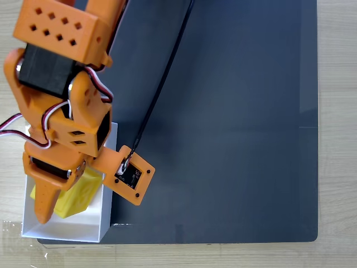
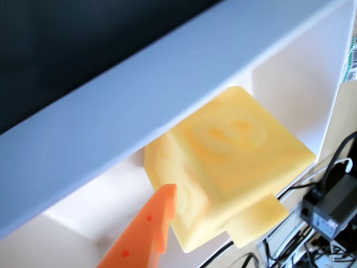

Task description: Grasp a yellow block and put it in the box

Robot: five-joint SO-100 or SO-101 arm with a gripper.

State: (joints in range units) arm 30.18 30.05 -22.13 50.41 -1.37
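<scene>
The yellow block (image 1: 75, 196) rests tilted inside the white box (image 1: 106, 215) at the lower left of the fixed view. My orange gripper (image 1: 57, 207) reaches down into the box from above and is open around the block, with one pointed finger (image 1: 43, 201) by the block's left side. The other jaw is hidden under the wrist. Up close in the wrist view, the yellow block (image 2: 234, 162) sits just behind the box wall (image 2: 139, 117), its stud pointing down to the right, and an orange fingertip (image 2: 148, 231) lies on its lower left corner.
A dark grey mat (image 1: 223, 111) covers most of the table, with pale wood (image 1: 337, 134) along its right side. A black cable (image 1: 162, 78) runs across the mat to the wrist camera mount (image 1: 133, 176). The box stands at the mat's lower left corner.
</scene>
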